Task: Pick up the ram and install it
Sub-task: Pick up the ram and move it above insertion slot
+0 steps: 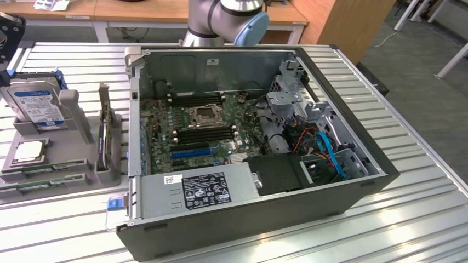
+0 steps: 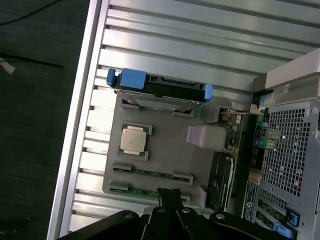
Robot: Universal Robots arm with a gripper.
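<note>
Silver ribbed table (image 1: 424, 219) stands before wooden desks (image 1: 146, 11).

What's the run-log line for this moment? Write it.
gripper: shut, holding nothing | nearest: ram | ram: standing in grey holder, not yet picked up

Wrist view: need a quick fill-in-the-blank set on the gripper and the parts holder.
1. The gripper hangs by the gray holder with its fingers ____.
2. ____ ram sticks stand on edge in that holder.
3. The processor chip sits between the ram sticks and the hard drive, whose end clips are ____.
Missing words: shut; two; blue.
</note>
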